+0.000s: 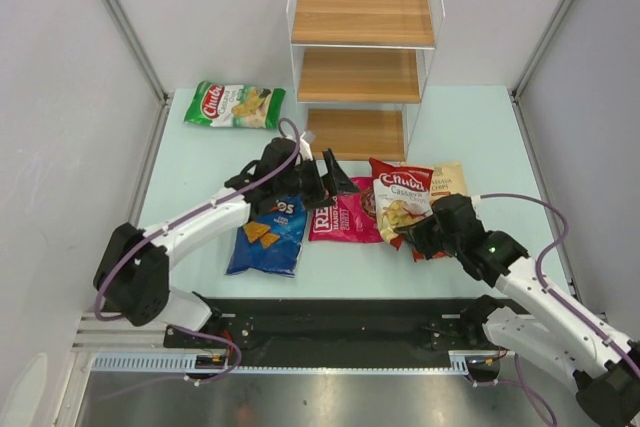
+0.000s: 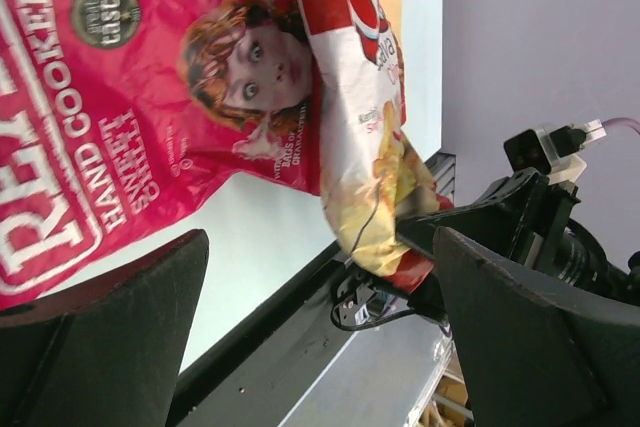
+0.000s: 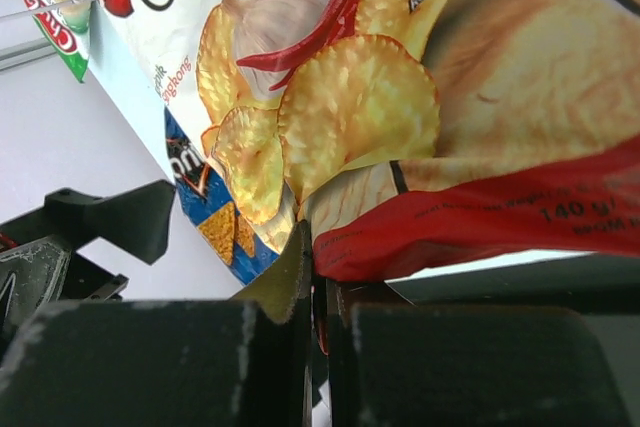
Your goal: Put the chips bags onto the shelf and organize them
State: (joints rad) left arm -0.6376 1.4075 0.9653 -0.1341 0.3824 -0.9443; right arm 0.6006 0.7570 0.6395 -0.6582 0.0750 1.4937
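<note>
Right gripper (image 1: 422,234) is clamped on the red Chuba cassava bag (image 1: 402,202). The wrist view shows the bag's red bottom seam pinched flat between the two dark fingers, and the rest of the bag fans out ahead of the jaws. It's glossy, crinkled film with golden crisps and a garlic bulb printed on white, and red bands at both ends. Beyond it, further from those jaws, the orange-and-cream bag (image 1: 449,181) shows, partly covered by the red one.

Over to the left gripper (image 1: 337,175): jaws spread wide, nothing between them. The pink Real bag (image 1: 343,217) lies flat on the pale green table (image 1: 470,147) straight ahead of the open fingers. It's shiny magenta film with big white lettering and a child's face, and the red bag overlaps one edge. The blue Doritos bag (image 1: 270,232) lies behind these jaws, beside the arm's wrist, slightly rumpled. The green Chuba bag (image 1: 235,105) lies flat, well away from both sets of jaws.

The shelf (image 1: 365,57), a white wire frame with three stepped boards of light wood, stands just beyond the left jaws, its lowest board nearest them.
</note>
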